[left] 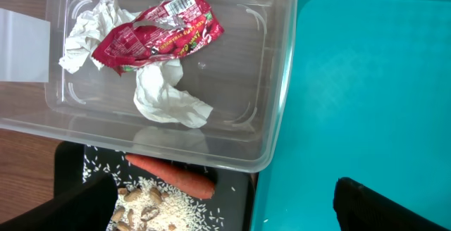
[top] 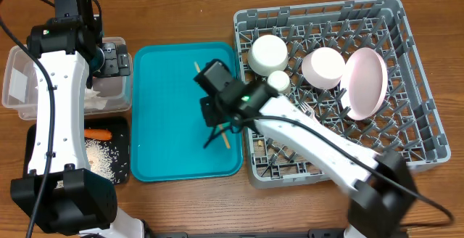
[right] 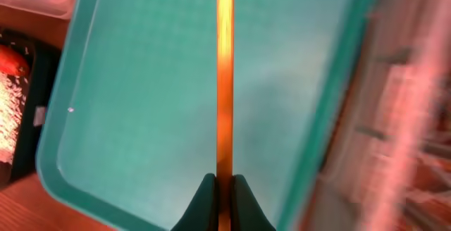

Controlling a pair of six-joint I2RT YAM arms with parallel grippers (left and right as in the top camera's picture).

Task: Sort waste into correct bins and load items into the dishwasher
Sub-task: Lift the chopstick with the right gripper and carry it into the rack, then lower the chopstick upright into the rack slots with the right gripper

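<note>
My right gripper [top: 216, 130] is shut on the thin wooden chopstick [top: 225, 141] above the teal tray [top: 167, 115]. In the right wrist view the chopstick [right: 225, 83] runs straight up from the closed fingertips [right: 208, 196]. My left gripper [top: 114, 58] hangs open over the clear tub [top: 18, 93]; its dark fingers [left: 387, 206] hold nothing. The tub [left: 278, 83] contains white napkins [left: 169, 97] and a red wrapper [left: 158, 37]. A carrot [left: 173, 175] and rice [left: 158, 206] lie in the black tray [top: 125, 133]. The grey rack [top: 417, 133] holds white bowls [top: 268, 51], a small cup [top: 278, 80] and a pink plate [top: 366, 82].
The teal tray [right: 141, 83] sits between the bins on the left and the rack on the right. The rack's near-left corner is right beside my right arm. The wooden table [top: 188, 209] shows along the front.
</note>
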